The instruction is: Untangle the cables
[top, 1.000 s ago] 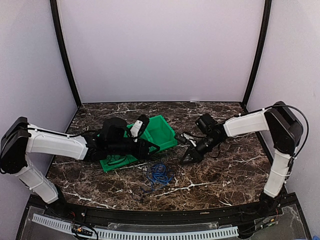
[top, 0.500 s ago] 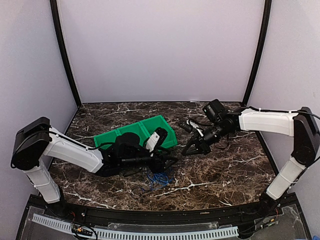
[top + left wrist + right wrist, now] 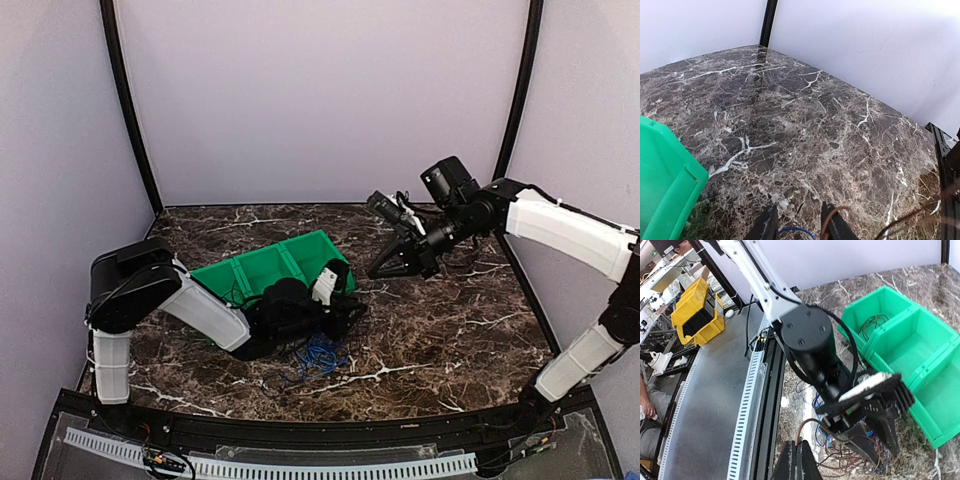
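Blue and black cables [image 3: 318, 352], one loose tangle.

Left tool [image 3: 800, 227] reaches low, jaws partly apart; right tool [image 3: 378, 270] hangs raised, jaws pressed together.

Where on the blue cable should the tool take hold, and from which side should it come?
Likely an upper loop of the blue cable, from above, jaws across the strand. It lies low on the table among dark cables, which a sideways approach might snag.
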### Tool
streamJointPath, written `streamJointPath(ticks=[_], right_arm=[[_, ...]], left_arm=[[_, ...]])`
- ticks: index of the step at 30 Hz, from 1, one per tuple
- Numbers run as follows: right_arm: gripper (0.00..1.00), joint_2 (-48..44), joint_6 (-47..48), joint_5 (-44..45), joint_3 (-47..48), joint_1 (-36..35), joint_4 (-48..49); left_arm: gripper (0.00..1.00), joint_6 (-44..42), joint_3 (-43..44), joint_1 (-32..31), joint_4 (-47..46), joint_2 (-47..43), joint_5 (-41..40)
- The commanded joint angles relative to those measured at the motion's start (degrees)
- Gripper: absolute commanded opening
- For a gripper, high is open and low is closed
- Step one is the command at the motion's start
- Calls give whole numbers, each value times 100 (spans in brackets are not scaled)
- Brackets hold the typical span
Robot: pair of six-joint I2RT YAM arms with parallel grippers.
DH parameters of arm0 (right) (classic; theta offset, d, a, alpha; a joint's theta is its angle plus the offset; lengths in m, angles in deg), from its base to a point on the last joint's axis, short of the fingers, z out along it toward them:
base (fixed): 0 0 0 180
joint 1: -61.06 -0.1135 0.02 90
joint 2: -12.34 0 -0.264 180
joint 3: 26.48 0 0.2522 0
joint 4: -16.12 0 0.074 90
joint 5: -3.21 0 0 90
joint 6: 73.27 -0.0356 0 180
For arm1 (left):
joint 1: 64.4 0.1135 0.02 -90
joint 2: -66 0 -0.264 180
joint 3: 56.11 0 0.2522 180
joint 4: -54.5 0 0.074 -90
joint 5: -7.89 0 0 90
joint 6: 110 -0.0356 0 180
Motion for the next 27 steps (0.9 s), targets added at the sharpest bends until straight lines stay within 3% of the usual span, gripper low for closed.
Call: streamJointPath(ticks=[1,5,10,17,21,27], right_arm=[[0,-332,282,-233,865,26,-516],[0,-423,350,-284,1898,295,-835],[0,-317,186,-1107,3261,1111,-979],[0,-166,-3,-1494,4743,1740,-963],[0,-241,90,-1352,4578,1816,-1016],[0,-634,25,-781,3498,1813,-580]], left_arm=[[29,275,105,-13,-360,220,-50],[24,433,-55,-18,-401,236,-77],[14,544,-67,-13,-365,249,-120],[12,701,-56,-13,-273,247,-147],[11,817,-90,-20,-238,178,-91],[10,888,-450,-61,-266,-264,-15]])
